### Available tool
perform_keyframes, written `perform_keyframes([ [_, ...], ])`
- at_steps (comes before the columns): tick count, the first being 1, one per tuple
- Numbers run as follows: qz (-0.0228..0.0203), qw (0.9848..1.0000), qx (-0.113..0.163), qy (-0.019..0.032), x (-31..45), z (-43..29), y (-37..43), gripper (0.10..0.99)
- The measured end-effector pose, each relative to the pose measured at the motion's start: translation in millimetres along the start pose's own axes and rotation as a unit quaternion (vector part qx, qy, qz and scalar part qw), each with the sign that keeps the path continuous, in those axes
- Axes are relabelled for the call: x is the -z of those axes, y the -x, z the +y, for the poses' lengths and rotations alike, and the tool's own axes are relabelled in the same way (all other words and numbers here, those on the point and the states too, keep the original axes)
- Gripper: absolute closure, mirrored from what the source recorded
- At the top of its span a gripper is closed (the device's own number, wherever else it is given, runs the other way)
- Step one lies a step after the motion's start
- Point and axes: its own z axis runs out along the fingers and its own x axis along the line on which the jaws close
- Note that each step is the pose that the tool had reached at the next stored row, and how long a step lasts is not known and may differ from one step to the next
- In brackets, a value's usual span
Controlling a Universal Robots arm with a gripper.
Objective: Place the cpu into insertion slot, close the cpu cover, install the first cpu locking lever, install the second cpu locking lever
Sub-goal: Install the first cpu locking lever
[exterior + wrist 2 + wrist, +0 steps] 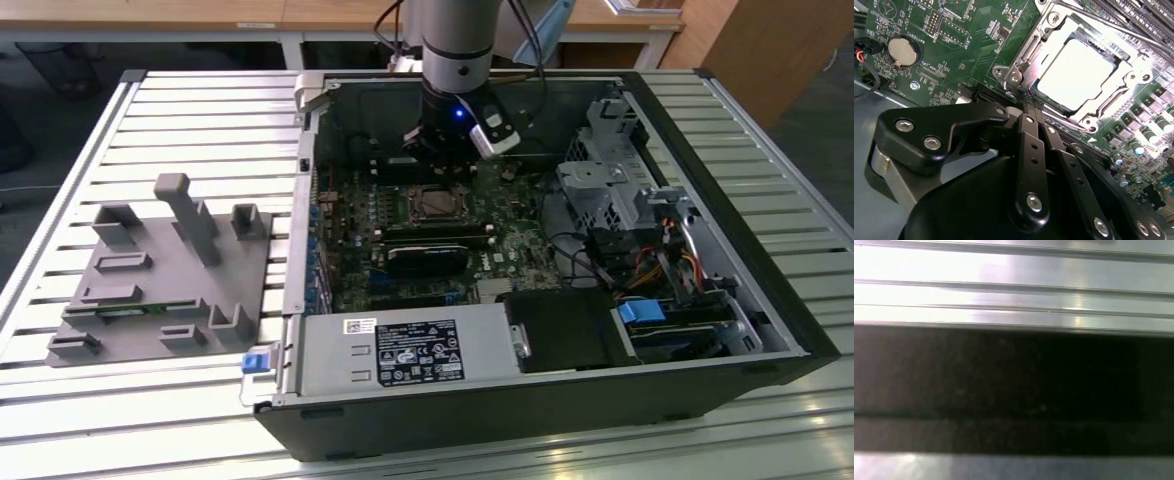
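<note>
Sitting in the insertion slot, the cpu is showing its bright silvery square top just beyond the tip of the end effector in the second wrist view. The cpu cover is lying closed around it as a thin metal frame, with the chip showing through its square window. The end effector's two black fingers are pressing together, closed with nothing visibly between them, their tips reaching the corner of the frame by a thin metal lever. In the exterior view, the end effector is hanging inside the open computer case on the slatted counter, just above the socket on the green motherboard. Beside the case, a grey fixture is resting on the counter.
</note>
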Motion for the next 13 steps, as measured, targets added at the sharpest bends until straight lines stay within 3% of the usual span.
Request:
perform_keyframes([
  [13, 0.0001, 1.0000, 0.000, -0.0021, -4.7, 0.4, 0.9, 0.980],
])
